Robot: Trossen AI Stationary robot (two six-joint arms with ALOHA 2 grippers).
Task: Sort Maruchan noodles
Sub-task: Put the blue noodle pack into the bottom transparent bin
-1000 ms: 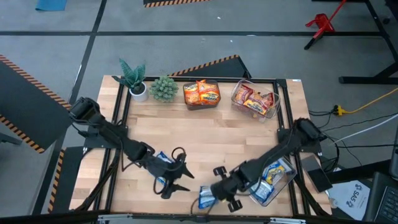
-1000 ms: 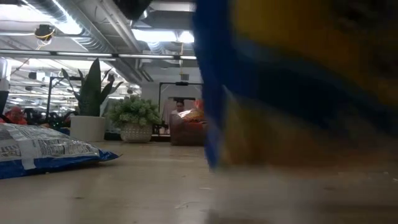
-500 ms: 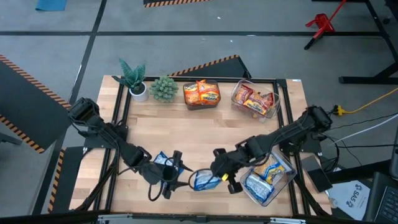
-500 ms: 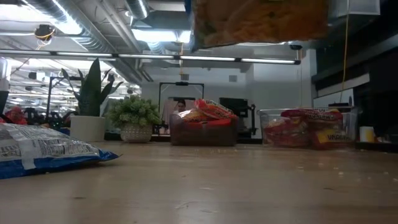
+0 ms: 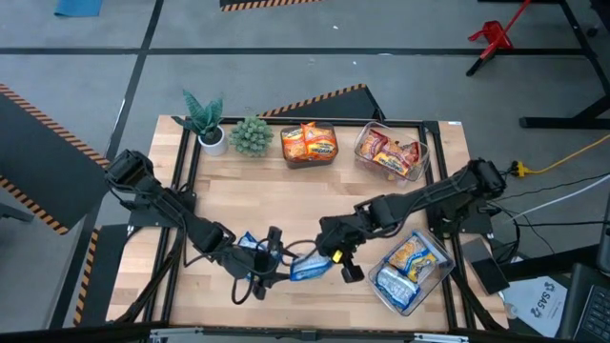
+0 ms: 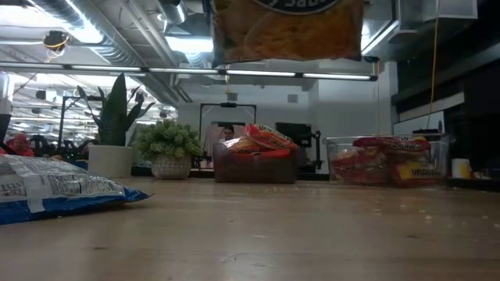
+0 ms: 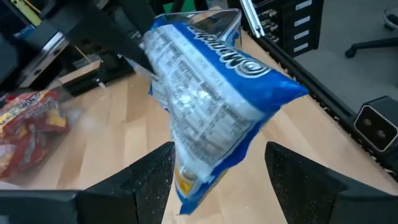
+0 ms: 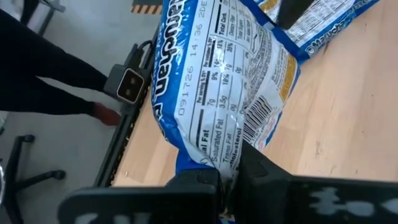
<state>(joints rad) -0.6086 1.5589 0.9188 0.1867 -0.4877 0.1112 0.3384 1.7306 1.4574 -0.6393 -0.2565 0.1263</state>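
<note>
Since 1 second ago the right gripper [image 5: 329, 255] has lifted a blue packet [image 5: 307, 267] clear of the table [image 5: 315, 205], clamped on its edge, toward the left gripper [image 5: 270, 262], whose fingers are spread. Orange, red and blue bins hold packets; 1 blue packet [image 6: 55, 195] lies unsorted.

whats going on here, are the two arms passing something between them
Looks like it. The right gripper is shut on a blue-and-white noodle packet, held above the table's near side. The left gripper is open, its fingers either side of that packet, so a handover seems likely. Another blue packet lies by the left arm. At the far edge, bins hold orange packets and red-brown packets.
</note>
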